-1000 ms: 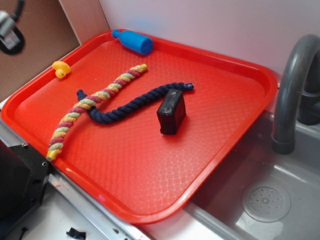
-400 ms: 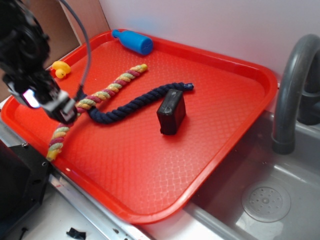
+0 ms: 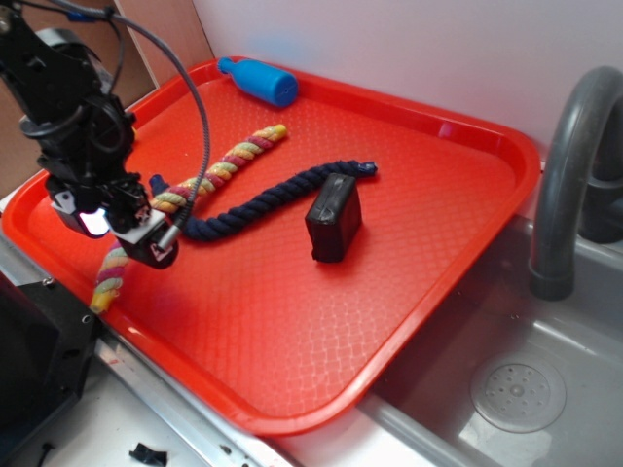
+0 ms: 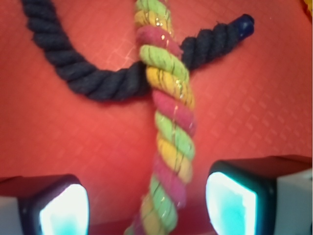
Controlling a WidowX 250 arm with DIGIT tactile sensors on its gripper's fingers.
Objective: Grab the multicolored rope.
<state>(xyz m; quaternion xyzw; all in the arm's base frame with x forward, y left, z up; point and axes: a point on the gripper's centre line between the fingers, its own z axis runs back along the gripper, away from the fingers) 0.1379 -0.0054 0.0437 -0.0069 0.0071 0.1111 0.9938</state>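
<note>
Wrist: multicolored rope (image 4: 171, 142) between parted jaws.

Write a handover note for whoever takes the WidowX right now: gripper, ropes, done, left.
Gripper: open, low over the red tray, one finger on each side of the multicolored rope, not closed on it.
Ropes: the multicolored rope lies flat on the tray, crossing over the navy rope just ahead of the fingers.
Done: gripper lined up astride the rope.
Left: close and lift, probably after lowering a little; avoid the navy rope.

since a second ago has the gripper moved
Yes. The gripper came from the top-left corner down over the multicolored rope, toward the tray's near-left edge.
</note>
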